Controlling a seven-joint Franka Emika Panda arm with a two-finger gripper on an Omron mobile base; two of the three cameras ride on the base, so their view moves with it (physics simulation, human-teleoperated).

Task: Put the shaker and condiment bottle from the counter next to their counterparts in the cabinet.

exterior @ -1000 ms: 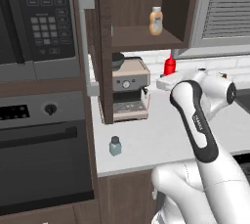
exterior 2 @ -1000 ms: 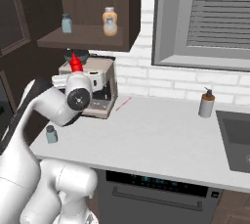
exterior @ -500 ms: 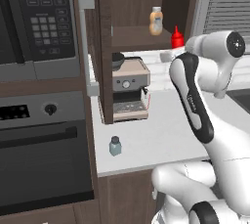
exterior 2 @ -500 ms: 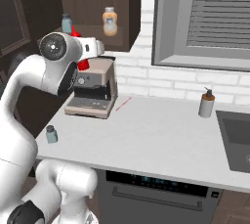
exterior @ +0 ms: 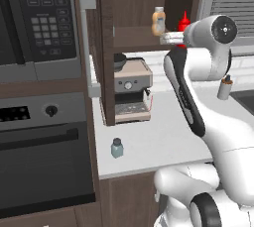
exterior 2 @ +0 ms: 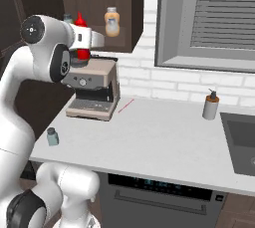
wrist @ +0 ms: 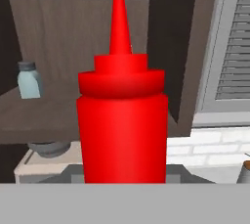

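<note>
Shaker (exterior: 117,148) waits on the counter (exterior: 163,141); further right, gripper (exterior 2: 92,40) pinches condiment bottle (wrist: 122,120) upright at the cabinet (exterior: 134,3) shelf. Best set it gently beside the peach-orange bottle (exterior: 158,21), clear of the shelf edge.

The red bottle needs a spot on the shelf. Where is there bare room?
The cabinet shelf lies bare between the grey-blue jar at the back and the peach-orange bottle. The held condiment bottle fits there; nothing crowds it.
</note>
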